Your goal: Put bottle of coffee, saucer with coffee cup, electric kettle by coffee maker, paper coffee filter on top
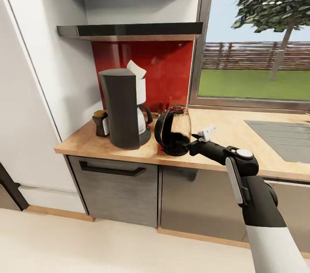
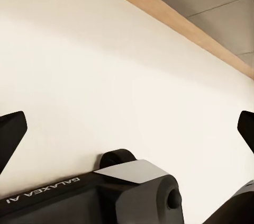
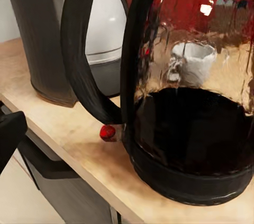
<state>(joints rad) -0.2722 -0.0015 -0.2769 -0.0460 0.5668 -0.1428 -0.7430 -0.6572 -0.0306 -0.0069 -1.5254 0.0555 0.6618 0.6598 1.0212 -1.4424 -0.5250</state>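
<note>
My right claw (image 1: 199, 138) reaches over the counter (image 1: 224, 135) toward the kettle (image 1: 174, 130), which stands upright just beside the coffee maker (image 1: 122, 107), at its 3 o'clock. The claw sits at the kettle's 3 o'clock, close to its glass wall; I cannot tell whether it touches. Up close, the kettle's dark base and looping handle (image 3: 84, 60) loom large, and 1 dark finger (image 3: 9, 136) shows at the frame's edge. Its partner is hidden, so I cannot tell whether this claw is spread or clenched. A white filter (image 1: 136, 69) pokes up from the top of the coffee maker, and a small bottle (image 1: 101, 122) sits at the maker's 9 o'clock. Through the glass I see a white cup (image 3: 193, 62), which I judge to be standing behind the kettle. My left claw (image 2: 127, 134) hangs spread wide and holding nothing, above pale floor. I judge the kettle placed: now I should draw straight back toward 3 o'clock, level and slow, so no finger catches the glass or tips it against the maker.
</note>
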